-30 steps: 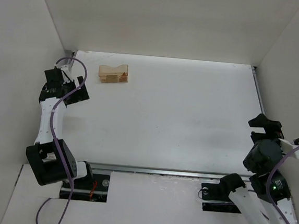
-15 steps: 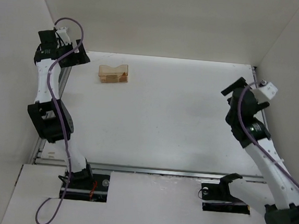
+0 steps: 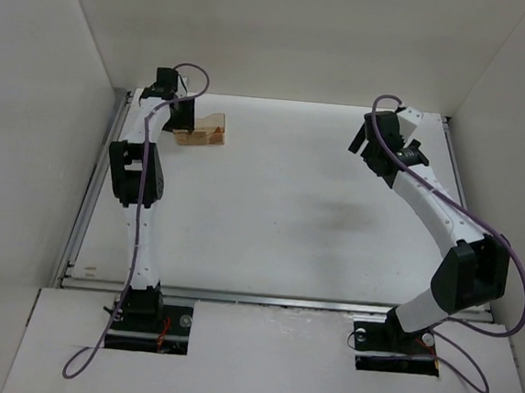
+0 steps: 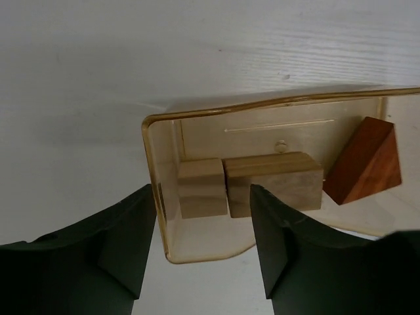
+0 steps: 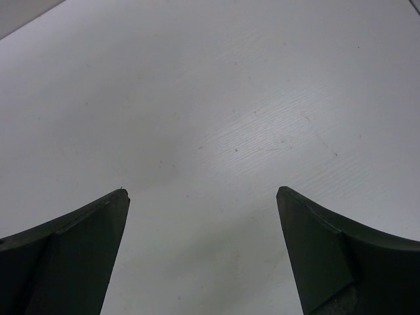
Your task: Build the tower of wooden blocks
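A translucent amber tray (image 3: 205,120) lies at the far left of the table. In the left wrist view the tray (image 4: 262,104) holds a small tan cube (image 4: 202,188), a tan cuboid (image 4: 275,184) and a reddish-brown triangular piece (image 4: 365,161), all lying side by side. My left gripper (image 4: 202,211) is open and empty, its jaws straddling the tray's near corner just short of the cube; in the top view it (image 3: 177,118) sits at the tray's left end. My right gripper (image 5: 202,191) is open and empty over bare table at the far right (image 3: 374,157).
White walls close in the table on the left, back and right. The white tabletop (image 3: 289,208) stretches between the two arms. A metal rail (image 3: 281,299) runs along the near edge by the arm bases.
Both arms unfolded from the sides and reached toward the far part of the table. The left gripper came to the tray; the right gripper moved in to the far right.
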Robot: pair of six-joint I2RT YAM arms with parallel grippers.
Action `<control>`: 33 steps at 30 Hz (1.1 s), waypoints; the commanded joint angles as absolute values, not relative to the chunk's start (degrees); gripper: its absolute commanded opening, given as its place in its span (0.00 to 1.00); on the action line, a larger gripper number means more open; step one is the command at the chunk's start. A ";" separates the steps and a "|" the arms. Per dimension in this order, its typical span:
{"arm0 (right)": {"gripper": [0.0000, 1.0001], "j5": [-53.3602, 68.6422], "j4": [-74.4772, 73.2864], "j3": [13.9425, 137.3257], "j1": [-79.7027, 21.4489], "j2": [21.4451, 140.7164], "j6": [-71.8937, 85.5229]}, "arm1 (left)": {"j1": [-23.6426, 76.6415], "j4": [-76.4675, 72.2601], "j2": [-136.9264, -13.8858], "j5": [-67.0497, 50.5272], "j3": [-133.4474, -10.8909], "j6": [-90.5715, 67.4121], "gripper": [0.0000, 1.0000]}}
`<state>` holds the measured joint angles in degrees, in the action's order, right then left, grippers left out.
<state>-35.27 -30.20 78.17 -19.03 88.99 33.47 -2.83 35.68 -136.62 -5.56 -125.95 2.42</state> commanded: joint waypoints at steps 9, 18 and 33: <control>1.00 -31.46 -30.23 82.18 -18.54 89.74 34.37 | -3.87 27.69 -131.75 2.29 -118.74 -0.35 0.33; 1.00 -32.61 -30.23 82.71 -18.54 89.21 34.37 | -3.87 29.53 -136.85 -4.64 -123.05 -0.35 0.00; 1.00 -32.61 -24.35 78.15 -19.07 85.87 33.84 | 11.15 13.13 -119.11 22.82 -109.81 26.69 0.00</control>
